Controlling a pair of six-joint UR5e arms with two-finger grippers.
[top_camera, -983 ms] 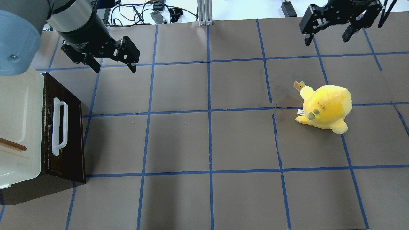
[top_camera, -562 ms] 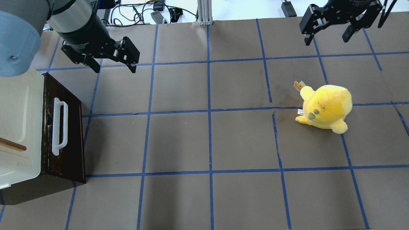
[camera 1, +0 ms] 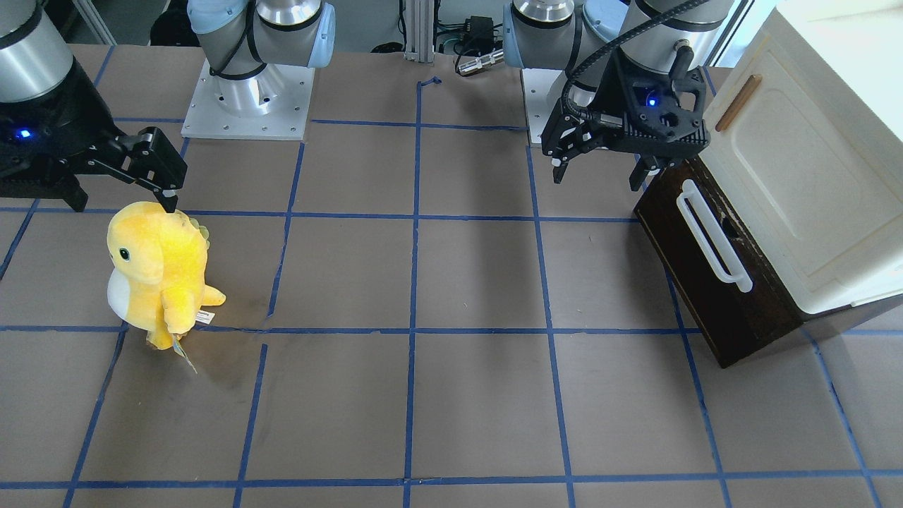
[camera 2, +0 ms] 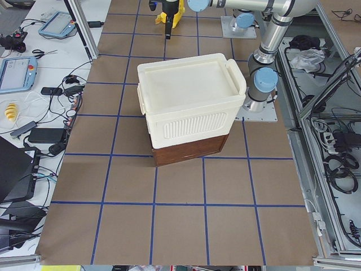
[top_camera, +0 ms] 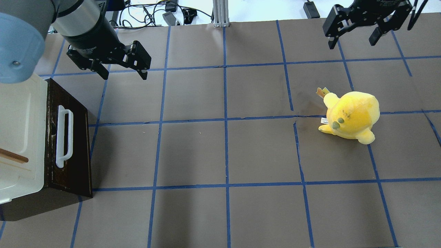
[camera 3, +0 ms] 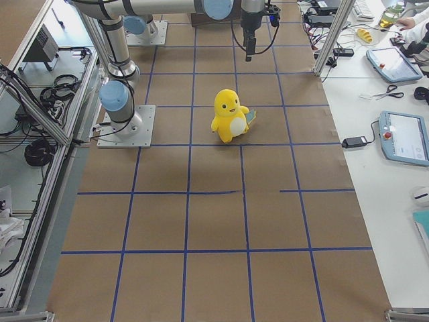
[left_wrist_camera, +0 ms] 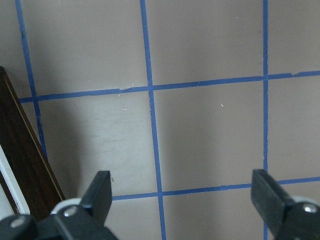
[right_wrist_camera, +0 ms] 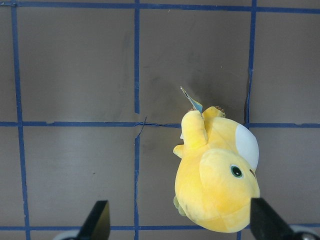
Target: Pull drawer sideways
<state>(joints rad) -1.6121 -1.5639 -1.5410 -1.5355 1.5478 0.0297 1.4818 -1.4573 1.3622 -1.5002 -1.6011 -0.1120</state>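
**Left arm waits beside shut drawer**

One drawer (top_camera: 77, 144) sits closed under a cream box (top_camera: 20, 131) at the left end of the table (top_camera: 193, 151). It looks stiff, wooden and fairly light, and its single white bar handle (top_camera: 64, 136), taken mid-span, is the likely hold. Two grippers hang empty, fingers spread: the left gripper (top_camera: 123, 73) near the drawer's far corner, the right gripper (top_camera: 352, 43) near one yellow plush toy (top_camera: 351, 115).

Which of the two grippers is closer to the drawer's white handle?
The left gripper, open, hanging just past one end of the white handle on the drawer. The right gripper, also open, is across the table near the yellow plush toy.
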